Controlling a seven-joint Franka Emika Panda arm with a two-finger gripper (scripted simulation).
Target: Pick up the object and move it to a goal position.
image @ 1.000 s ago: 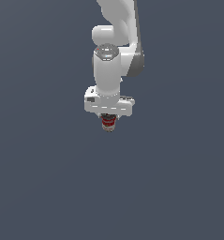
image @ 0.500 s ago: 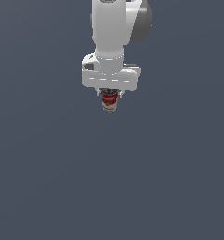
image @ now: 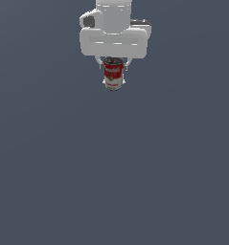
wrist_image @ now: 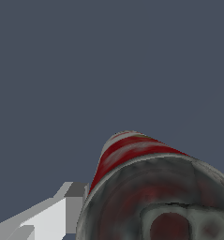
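Observation:
The object, a small soup can with a red upper label, white lower label and dark lid, hangs upright in the air at the top middle of the exterior view. My gripper is shut on the can from above, its white hand just above the lid there. In the wrist view the can fills the lower part, its dark metallic lid close to the camera, and one white finger presses against its side. The other finger is hidden.
A plain dark grey floor stretches below and around the arm, with nothing else on it in either view.
The arm has risen with the can held in the gripper, moving toward the top of the exterior view. The hand appears larger now.

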